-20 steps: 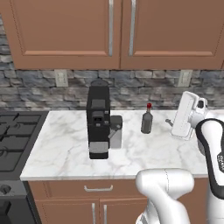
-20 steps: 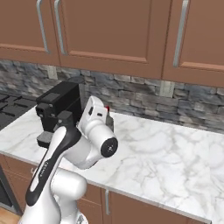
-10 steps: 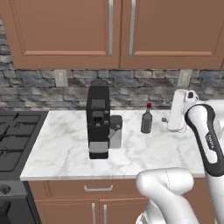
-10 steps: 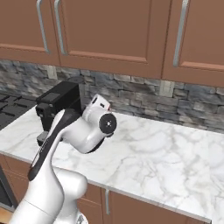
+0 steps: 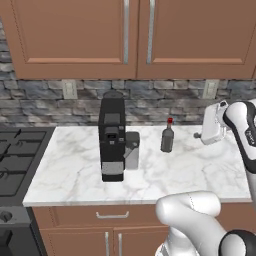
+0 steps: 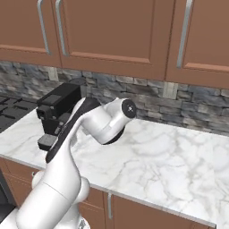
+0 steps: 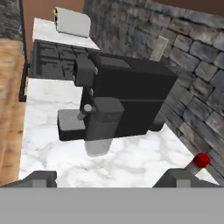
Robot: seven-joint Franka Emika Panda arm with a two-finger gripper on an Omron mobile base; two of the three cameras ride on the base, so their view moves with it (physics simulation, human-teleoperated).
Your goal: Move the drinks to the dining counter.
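Observation:
A squat grey bottle with a red cap (image 5: 167,137) stands on the marble worktop (image 5: 75,170), to the right of the black coffee machine (image 5: 112,140). My gripper (image 5: 199,135) hovers to the right of the bottle at about its height, pointing left, jaws open and empty. In the hand view the red cap (image 7: 201,160) pokes up just beyond the right fingertip (image 7: 179,177), outside the gap of the gripper (image 7: 111,179). The coffee machine (image 7: 127,105) lies straight ahead. The dining counter is out of view.
A stove (image 5: 15,165) adjoins the worktop on the left, with a toaster (image 7: 72,22) beyond it. The stone backsplash (image 5: 170,95) and wooden wall cupboards (image 5: 135,35) close off the back. My own arm (image 6: 98,123) blocks the coffee machine (image 6: 58,105) side in the right base view.
The arm has folded upward, its wrist rising and shifting right. The hand has stayed right of the red-capped bottle, and the jaws have stayed open.

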